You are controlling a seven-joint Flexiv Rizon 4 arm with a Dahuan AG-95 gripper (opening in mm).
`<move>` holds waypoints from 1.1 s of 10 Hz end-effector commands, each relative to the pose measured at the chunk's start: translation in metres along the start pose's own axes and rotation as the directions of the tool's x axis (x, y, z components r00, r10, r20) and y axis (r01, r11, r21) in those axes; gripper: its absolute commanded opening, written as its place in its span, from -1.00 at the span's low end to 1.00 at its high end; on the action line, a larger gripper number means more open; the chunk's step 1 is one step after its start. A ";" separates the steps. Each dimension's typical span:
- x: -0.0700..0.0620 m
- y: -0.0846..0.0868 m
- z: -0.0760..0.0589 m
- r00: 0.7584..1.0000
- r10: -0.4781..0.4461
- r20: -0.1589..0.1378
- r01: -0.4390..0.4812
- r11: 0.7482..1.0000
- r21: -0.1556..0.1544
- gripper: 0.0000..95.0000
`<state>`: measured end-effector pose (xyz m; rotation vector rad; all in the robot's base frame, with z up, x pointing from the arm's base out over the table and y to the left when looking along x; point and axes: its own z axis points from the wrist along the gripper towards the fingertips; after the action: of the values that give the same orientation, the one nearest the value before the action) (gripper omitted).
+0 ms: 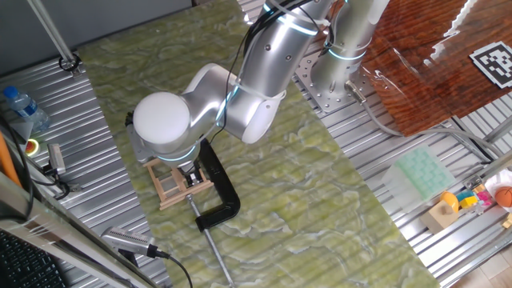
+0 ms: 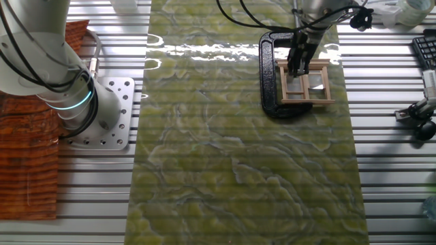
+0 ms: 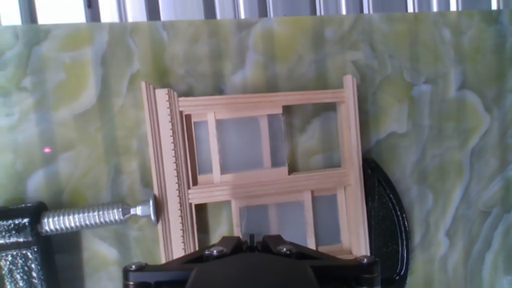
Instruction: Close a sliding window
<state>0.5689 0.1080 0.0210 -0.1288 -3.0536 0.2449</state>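
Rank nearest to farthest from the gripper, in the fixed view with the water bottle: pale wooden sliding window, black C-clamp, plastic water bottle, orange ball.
1. Pale wooden sliding window: directly under the gripper.
2. Black C-clamp: just beside it, holding the window frame.
3. Plastic water bottle: far left edge, on the metal table.
4. Orange ball: far right edge.

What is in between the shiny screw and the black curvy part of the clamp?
The sliding window sits between them. The hand view shows the screw pressing its left side and the clamp's black arc behind its right side.
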 end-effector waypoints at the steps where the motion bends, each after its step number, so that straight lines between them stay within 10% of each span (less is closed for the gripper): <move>1: 0.000 0.001 0.000 1.000 0.000 0.001 0.000 1.000 0.000 -1.00; 11: -0.002 0.006 -0.002 1.000 0.009 -0.001 -0.009 1.000 0.000 -1.00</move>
<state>0.5717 0.1147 0.0219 -0.1430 -3.0531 0.2454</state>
